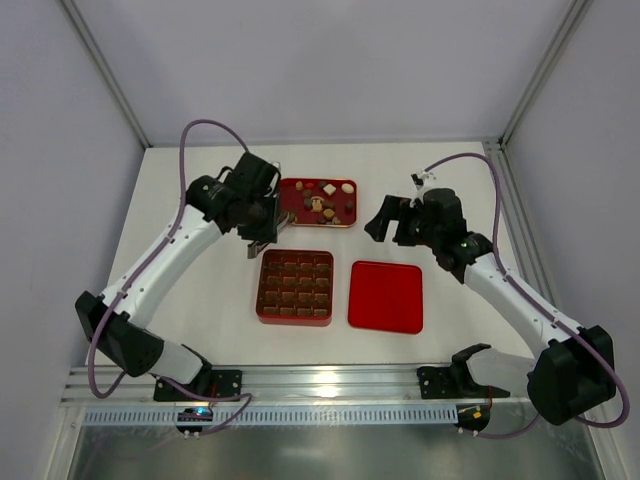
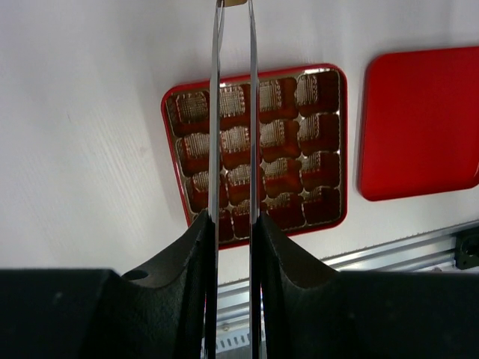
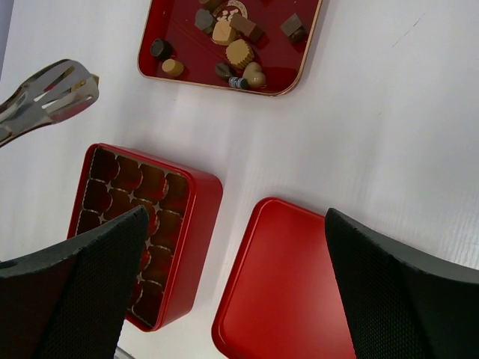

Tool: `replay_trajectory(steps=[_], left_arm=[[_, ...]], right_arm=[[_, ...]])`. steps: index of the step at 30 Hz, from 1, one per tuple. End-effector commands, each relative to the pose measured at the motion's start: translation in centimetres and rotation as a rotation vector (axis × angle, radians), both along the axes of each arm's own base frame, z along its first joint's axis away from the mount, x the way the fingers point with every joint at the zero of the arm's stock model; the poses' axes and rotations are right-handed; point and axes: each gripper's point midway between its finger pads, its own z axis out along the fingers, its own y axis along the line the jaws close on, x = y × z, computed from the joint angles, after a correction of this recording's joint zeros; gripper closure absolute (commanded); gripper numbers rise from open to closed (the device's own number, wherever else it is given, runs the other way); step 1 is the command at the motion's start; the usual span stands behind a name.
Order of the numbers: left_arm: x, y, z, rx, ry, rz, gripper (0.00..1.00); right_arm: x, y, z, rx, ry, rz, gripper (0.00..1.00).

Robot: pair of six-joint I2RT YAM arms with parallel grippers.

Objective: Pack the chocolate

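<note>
The chocolate point(image 1: 318, 203) lies in a shallow red tray point(image 1: 351, 186) at the far side of the table point(image 1: 200, 190). It is many small pieces in dark brown, tan and white. In the top view the group is spread along the long side of the tray, so its long axis goes from left to right. In the right wrist view the pieces point(image 3: 239, 52) point in mixed directions, and one dark bar-shaped piece lies on a diagonal. The other pieces are too small to tell their direction.

The left claw point(image 2: 233, 221) is closed to a narrow gap on a pair of metal tongs point(image 2: 216, 112). The two thin blades are pressed between its fingers and run straight forward from it, almost parallel. In the top view the tongs point(image 1: 262, 243) hang just beside the far left corner of the red box point(image 1: 295, 287), which has brown grid compartments. Something small and tan shows between the tips at the top edge of the left wrist view. It cannot be told if this is a chocolate.

The right claw point(image 1: 385, 218) is wide open and holds nothing. It hovers over the table between the tray and the flat red lid point(image 1: 386, 296). The lid lies just to the right of the box, apart from it.
</note>
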Motion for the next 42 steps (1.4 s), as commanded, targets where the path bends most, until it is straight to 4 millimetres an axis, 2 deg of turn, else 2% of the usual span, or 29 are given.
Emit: replay_trajectory(steps=[1,8,15,32,42], left_arm=[[-2.7,0.7,0.8,-0.036,0.007,-0.007,0.77],[-6.1,3.0,0.1,-0.024,0.032,-0.002,0.76],[-7.7,3.9,-1.1,-0.023,0.055,0.009,0.76],[-7.9,4.2,-4.2,0.015,0.103,0.023,0.74],[-7.8,4.2,-4.2,0.020,0.101,0.028,0.65]], right_arm=[[1.1,0.9,1.6,0.020,-0.052,-0.006,0.00],[1.0,1.5,1.0,0.013,-0.037,-0.007,0.00],[0.8,1.7,0.5,0.007,-0.024,-0.011,0.00],[0.5,2.0,0.2,0.001,-0.012,-0.001,0.00],[0.7,2.2,0.2,0.001,-0.010,0.005,0.00]])
